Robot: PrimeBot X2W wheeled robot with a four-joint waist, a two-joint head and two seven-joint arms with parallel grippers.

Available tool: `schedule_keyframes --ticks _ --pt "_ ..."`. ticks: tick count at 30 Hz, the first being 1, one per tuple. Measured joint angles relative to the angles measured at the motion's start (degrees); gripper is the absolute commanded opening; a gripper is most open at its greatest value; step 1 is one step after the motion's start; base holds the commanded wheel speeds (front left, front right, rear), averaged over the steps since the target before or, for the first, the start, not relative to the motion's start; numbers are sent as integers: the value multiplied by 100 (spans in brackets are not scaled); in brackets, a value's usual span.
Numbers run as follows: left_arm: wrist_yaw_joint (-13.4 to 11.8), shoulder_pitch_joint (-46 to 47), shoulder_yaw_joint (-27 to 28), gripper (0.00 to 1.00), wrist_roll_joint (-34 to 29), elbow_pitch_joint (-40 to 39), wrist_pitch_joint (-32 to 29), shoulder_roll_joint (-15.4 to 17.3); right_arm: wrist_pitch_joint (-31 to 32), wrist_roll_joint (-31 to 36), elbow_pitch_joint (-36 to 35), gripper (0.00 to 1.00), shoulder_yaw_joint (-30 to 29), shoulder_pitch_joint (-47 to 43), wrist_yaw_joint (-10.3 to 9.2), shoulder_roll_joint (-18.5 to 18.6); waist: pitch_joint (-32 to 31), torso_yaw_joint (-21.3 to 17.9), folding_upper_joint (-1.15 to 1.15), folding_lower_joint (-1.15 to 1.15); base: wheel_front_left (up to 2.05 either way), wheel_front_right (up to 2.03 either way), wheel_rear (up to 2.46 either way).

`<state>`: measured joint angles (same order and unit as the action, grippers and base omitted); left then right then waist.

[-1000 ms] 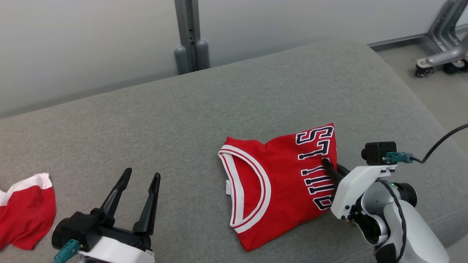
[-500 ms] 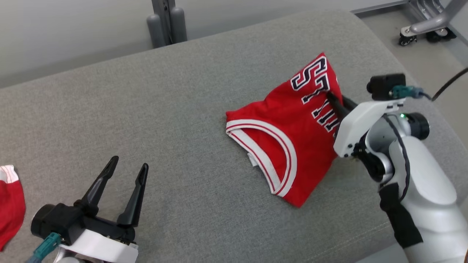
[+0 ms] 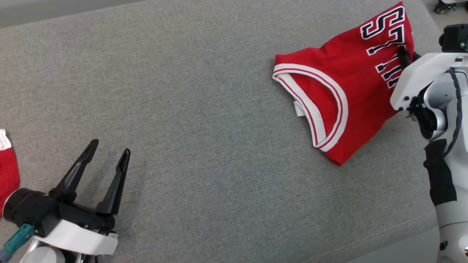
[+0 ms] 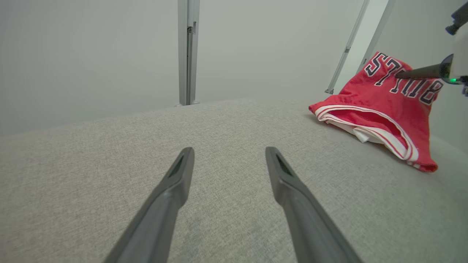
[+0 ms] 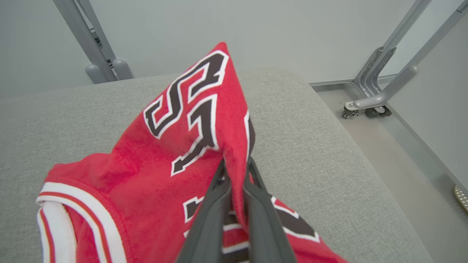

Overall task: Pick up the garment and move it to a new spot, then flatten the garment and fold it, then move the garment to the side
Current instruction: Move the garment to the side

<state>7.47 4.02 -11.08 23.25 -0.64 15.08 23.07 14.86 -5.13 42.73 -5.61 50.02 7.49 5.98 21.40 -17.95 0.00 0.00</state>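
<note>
- second red cloth (image 3: 7,160): lies at the far left edge of the head view. Less of it shows than one second ago, because the head camera has swung and the whole picture has shifted.
- left gripper (image 3: 109,147) (image 4: 229,151): low over the grey cushion, fingers spread wide with nothing between them, as in both earlier frames.
- grey cushion (image 3: 219,109): bare between the two grippers. The post behind it has left the head view, and only a strip of the wall still shows.
- upright post (image 4: 187,54): seen in the left wrist view beyond the cushion's far edge.
- garment (image 3: 340,84) (image 4: 380,98) (image 5: 146,171): a red, folded jersey near the cushion's right end. One second ago it lay flat. Now its lettered edge is raised, while the white-trimmed opening and lower corner rest on the cushion.
- right gripper (image 3: 402,51) (image 4: 398,75) (image 5: 234,164): fingers pressed together on a fold of the garment at its lettering. The pinch holds unchanged across all three head frames.
- wheeled frame (image 5: 365,106): stands on the floor beyond the cushion's right end.
</note>
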Motion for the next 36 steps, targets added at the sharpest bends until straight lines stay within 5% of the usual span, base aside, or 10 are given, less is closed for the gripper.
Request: schedule_keyframes --ticks 12,13,14,25,36 --pt "0 -12 -1 100 5 -123 0 107 487 898 -883 1 -601 -210 1 -289 98 -189 0 0 0 0 0" --pt "0 -13 -9 100 5 -123 0 110 512 917 -942 44 -608 -235 1 -298 91 -189 0 0 0 0 0" --pt "0 -13 -15 100 7 -123 0 109 532 931 -996 100 -609 -260 1 -303 80 -187 0 0 0 0 0" --pt "0 -5 -88 100 27 2 0 -77 559 860 -1382 100 -238 -600 1 -315 -212 -81 0 0 0 0 0" --pt "-5 5 60 100 -22 267 0 -564 -93 523 -2011 100 266 -1195 1 -316 -790 260 0 0 0 0 0"
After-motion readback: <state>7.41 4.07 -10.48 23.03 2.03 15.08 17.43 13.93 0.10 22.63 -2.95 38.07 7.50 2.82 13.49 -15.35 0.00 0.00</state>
